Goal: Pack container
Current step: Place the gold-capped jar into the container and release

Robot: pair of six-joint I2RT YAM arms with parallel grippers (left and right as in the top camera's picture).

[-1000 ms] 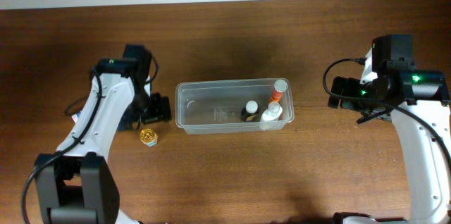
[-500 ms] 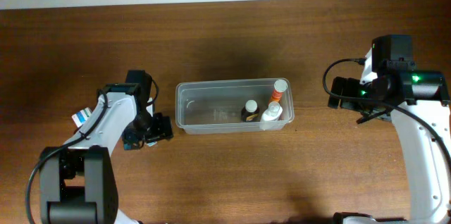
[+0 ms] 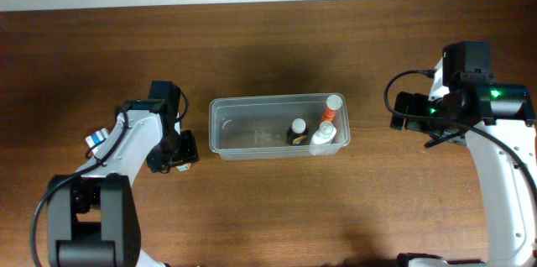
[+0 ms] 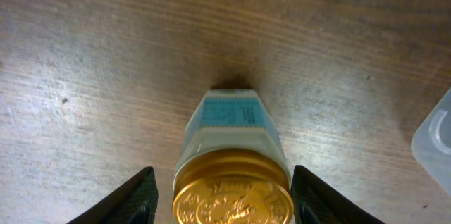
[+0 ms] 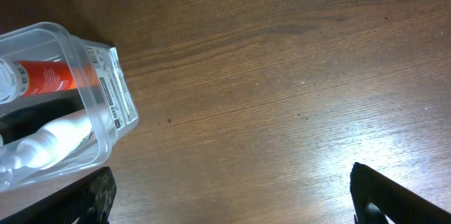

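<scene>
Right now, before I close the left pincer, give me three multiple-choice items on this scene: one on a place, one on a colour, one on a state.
1. Where is the jar? A) on the table beside the tub, between the fingers of the left pincer B) inside the tub C) lying at the table's edge
2. What colour is the jar's lid? A) red B) gold C) black
3. How is the right pincer? A) shut on a tube B) shut on nothing C) open and empty
Answers: 1 A, the left wrist view shows it upright on wood between the fingers. 2 B, the lid shines gold. 3 C, its jaws stand wide apart over bare wood.
</scene>
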